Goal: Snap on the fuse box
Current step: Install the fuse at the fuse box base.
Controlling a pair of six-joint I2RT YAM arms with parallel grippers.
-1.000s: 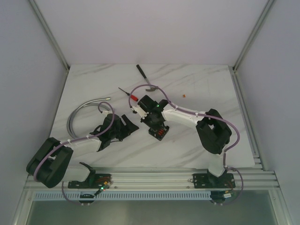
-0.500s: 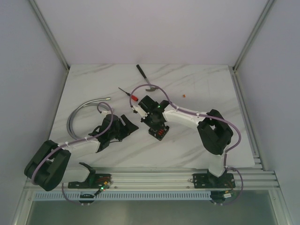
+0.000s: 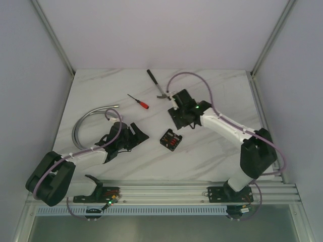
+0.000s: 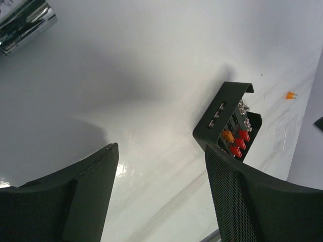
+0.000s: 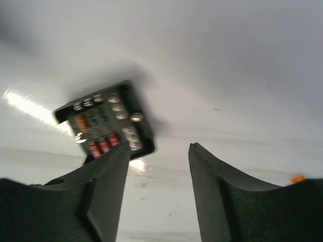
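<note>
On the marble table (image 3: pixel 217 151), roughly midway between the two arms, the fuse box (image 3: pixel 170 139) lies free with its rows of red and orange fuses facing up, and nothing holds it. That is the main hazard: the top looks smooth and glossy, so any push that lands off-centre would probably send the little box skidding or tip it onto an edge instead of seating anything. A finger coming down on the open face could also bend or unseat a fuse. I cannot make out a separate cover in any view, so which part has to click home is unclear, and a wrong guess would waste the press. A loose orange fuse (image 4: pixel 289 95) lies on the table beyond the box and could be swept aside by a careless approach. The left gripper (image 3: pixel 136 135) sits low over the table just to the left of the box, aimed toward it, its jaws spread wide and empty; from its wrist the box shows past the right fingertip (image 4: pixel 227 166). The right gripper (image 3: pixel 176 117) hangs over the far side of the box, its forearm reaching in from the right, jaws moderately apart and holding nothing, though its wrist view is blurred.
</note>
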